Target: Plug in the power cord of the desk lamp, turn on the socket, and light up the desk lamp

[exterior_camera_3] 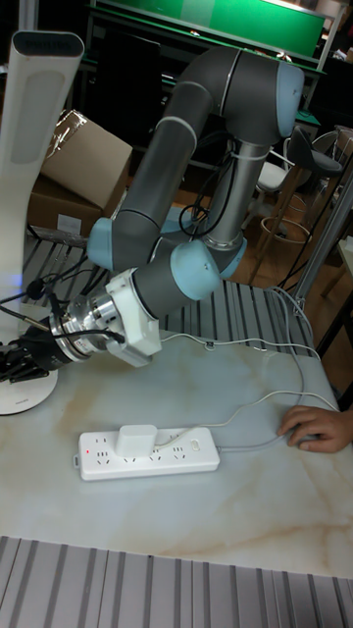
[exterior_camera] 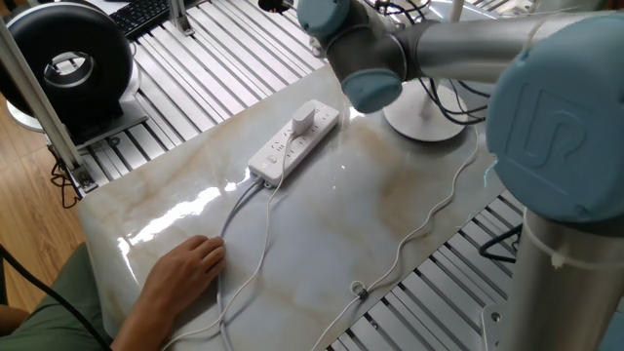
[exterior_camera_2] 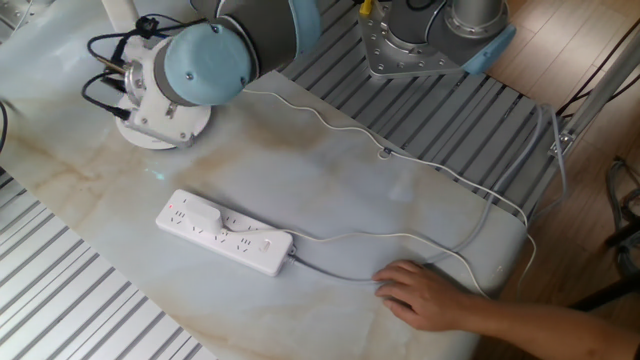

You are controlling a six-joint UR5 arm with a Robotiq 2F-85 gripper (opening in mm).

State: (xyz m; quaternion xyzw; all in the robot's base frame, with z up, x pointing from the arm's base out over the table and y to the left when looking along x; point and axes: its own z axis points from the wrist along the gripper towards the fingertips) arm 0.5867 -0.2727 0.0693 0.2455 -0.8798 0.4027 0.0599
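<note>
Marble-look table [exterior_camera_2: 420, 170], arm reaching over the lamp end; plug already seated in the strip.

Gripper [exterior_camera_3: 18, 358] sits low beside the desk lamp [exterior_camera_3: 29, 177], just above its round base [exterior_camera_3: 29, 391]; dark fingers bunched, but whether spread or pressed together I cannot tell (hidden by the wrist in both other views). Power cord [exterior_camera: 444, 210] runs from the base in loose waves to its plug block [exterior_camera_3: 137, 439] in the socket [exterior_camera_3: 147, 456]. A person's hand [exterior_camera_2: 425, 295] rests on the cables near the table edge. Risks, judged: a sideways nudge could tip the slim pole or slide the base; wrist cabling might snag it; tugged cord could unseat the plug.
</note>
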